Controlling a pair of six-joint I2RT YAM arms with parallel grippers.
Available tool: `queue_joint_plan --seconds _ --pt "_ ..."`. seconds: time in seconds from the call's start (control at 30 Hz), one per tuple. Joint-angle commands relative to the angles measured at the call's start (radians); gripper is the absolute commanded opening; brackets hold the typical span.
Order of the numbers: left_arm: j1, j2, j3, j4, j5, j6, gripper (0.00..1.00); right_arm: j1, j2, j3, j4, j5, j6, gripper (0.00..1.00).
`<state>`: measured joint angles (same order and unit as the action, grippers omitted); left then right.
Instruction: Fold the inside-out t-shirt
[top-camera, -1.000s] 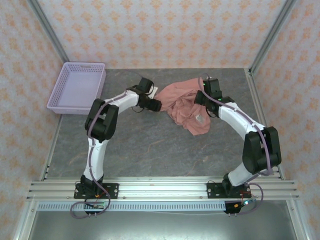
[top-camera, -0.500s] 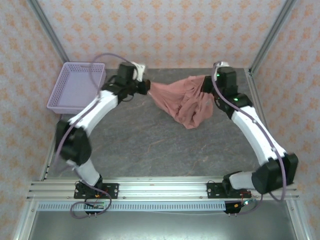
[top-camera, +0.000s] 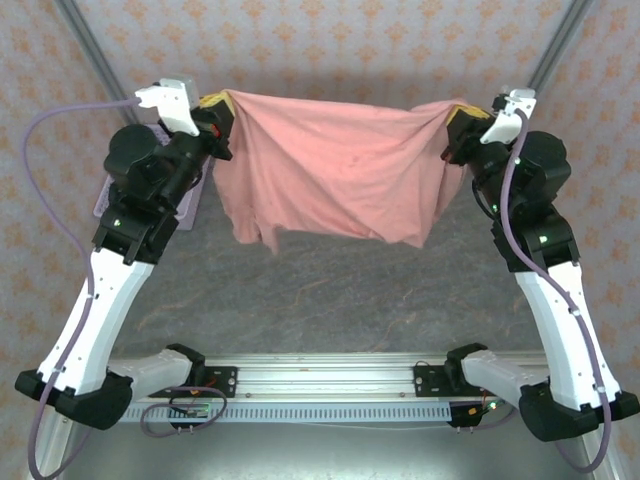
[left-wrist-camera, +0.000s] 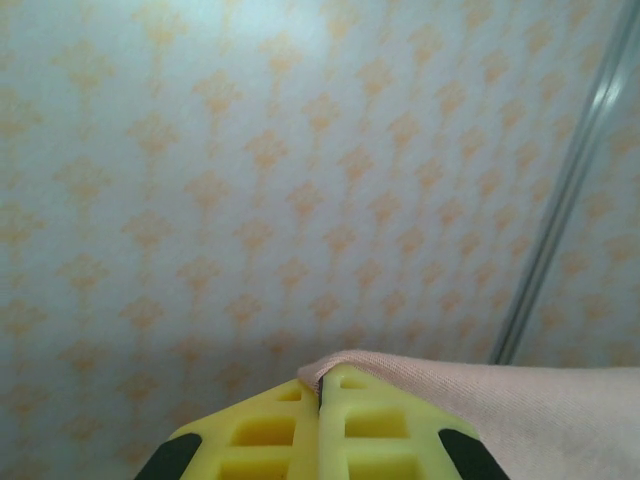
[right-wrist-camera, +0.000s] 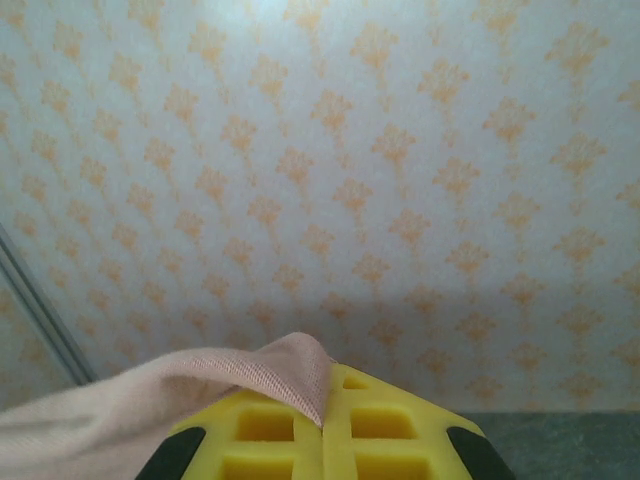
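The inside-out t-shirt (top-camera: 335, 165), salmon pink, hangs stretched in the air between my two raised arms, its lower edge drooping above the table. My left gripper (top-camera: 218, 108) is shut on its upper left corner; in the left wrist view the yellow fingers (left-wrist-camera: 275, 430) pinch the cloth edge (left-wrist-camera: 420, 385). My right gripper (top-camera: 455, 115) is shut on the upper right corner; pink cloth (right-wrist-camera: 180, 385) drapes over the yellow fingers (right-wrist-camera: 385, 425). No print shows on the face towards the camera.
A lilac basket (top-camera: 198, 195) sits at the table's left, mostly hidden behind my left arm. Grey table surface (top-camera: 330, 290) lies below the hanging shirt. Patterned walls and metal frame posts (top-camera: 555, 45) enclose the workspace.
Both arms have risen from table level and spread apart, lifting the crumpled shirt and stretching it wide in the air. My left gripper closed on the shirt's corner.
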<state>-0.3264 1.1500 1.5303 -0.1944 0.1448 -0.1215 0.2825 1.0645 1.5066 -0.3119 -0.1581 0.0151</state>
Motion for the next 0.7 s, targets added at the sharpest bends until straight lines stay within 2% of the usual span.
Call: queue_joint_plan --seconds 0.0,0.2,0.3,0.47,0.57,0.67 --pt "0.004 -0.002 -0.003 -0.128 -0.072 0.04 0.0 0.001 0.009 -0.019 -0.047 -0.059 0.015 0.0" --pt "0.004 -0.044 -0.027 -0.175 -0.053 0.067 0.0 0.009 0.005 -0.018 -0.09 -0.159 0.028 0.0" --pt "0.004 -0.044 -0.018 -0.203 -0.037 0.066 0.0 0.011 0.017 -0.022 -0.091 -0.14 0.028 0.0" --pt "-0.011 -0.045 -0.016 -0.181 0.117 -0.006 0.0 0.01 0.125 0.037 -0.128 0.077 -0.003 0.0" --pt "-0.059 -0.038 -0.013 -0.151 0.195 -0.041 0.0 0.01 0.27 0.13 -0.155 0.195 -0.025 0.0" --pt "-0.121 -0.022 0.015 -0.131 0.246 -0.07 0.0 0.009 0.466 0.31 -0.252 0.297 -0.035 0.0"
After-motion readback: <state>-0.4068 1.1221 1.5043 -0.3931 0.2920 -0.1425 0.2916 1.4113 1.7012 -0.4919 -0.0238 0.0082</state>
